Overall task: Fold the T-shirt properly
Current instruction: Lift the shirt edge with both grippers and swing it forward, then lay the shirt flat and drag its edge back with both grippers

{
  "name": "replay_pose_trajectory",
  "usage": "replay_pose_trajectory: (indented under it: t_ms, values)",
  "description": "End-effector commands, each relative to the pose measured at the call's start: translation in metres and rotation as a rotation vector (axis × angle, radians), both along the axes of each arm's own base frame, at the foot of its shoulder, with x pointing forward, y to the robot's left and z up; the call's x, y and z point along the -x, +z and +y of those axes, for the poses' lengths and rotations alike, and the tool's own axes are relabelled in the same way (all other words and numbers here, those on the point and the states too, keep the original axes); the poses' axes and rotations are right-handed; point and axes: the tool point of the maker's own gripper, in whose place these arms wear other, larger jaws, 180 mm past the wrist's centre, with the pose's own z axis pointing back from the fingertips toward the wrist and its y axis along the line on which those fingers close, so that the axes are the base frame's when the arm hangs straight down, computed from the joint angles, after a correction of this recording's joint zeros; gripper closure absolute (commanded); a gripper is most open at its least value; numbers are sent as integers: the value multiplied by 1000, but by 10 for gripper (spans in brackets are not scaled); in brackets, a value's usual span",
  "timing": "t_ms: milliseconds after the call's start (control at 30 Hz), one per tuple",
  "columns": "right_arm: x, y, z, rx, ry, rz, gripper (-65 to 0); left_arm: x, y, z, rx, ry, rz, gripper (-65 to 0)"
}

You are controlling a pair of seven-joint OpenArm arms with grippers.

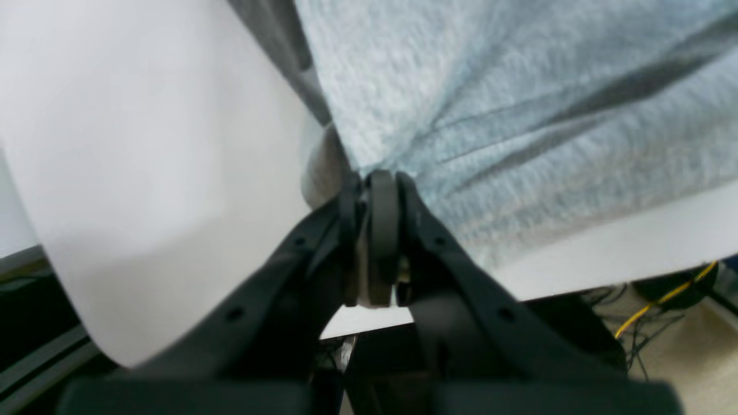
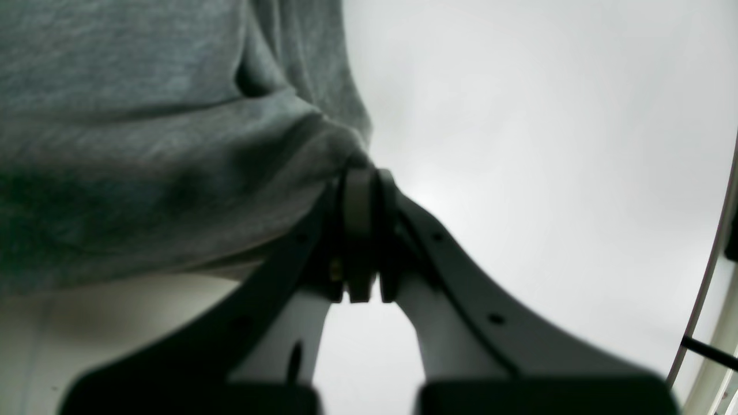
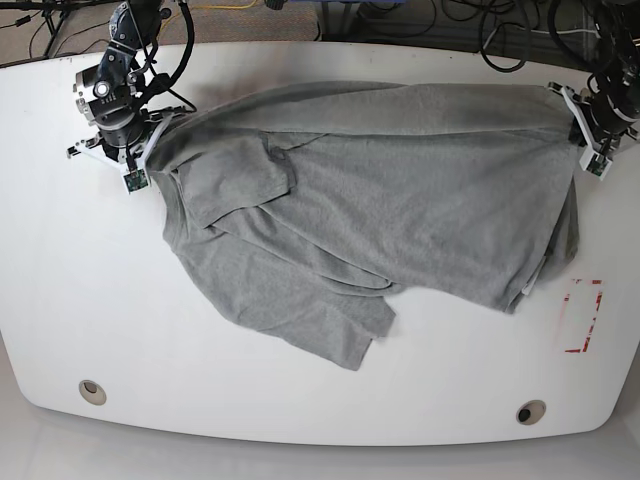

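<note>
Robotics lab, white table (image 3: pixel 300 400), cables (image 3: pixel 420 20) on floor

We see a white table (image 3: pixel 90 300) with rounded corners filling most of the base view. Near its front edge sit two small round holes, one at the left (image 3: pixel 92 391) and one at the right (image 3: pixel 531 412). A red rectangular marking (image 3: pixel 583 316) lies on the right side. Dark cables (image 3: pixel 450 22) trail over the floor beyond the far edge, and a yellow cable (image 1: pixel 669 298) shows below the table edge in the left wrist view.
</note>
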Motion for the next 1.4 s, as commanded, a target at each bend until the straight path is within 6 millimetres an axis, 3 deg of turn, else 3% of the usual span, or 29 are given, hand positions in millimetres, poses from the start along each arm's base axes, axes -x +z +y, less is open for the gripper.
replay_pose_trajectory:
  t_ms: [0,333,800,1067,1367]
  values:
    - [-8,11,-3,14,3,-44,-8,-2,12,10,-31,2,-28,-11]
    - [-9,12,-3,14,3,-47,-8,11,22,36,-66,80,-40,-6]
    - [-9,12,-3,14,1,-48,-8,26,59,89,-144,253,-135,-6]
    - [-39,33,1,3,-1,-138,-8,-10,84,85,-101,254,-278,-6]
    - [-90,79,0,7,-2,-294,-11,-87,136,67,-58,215,-476,-7]
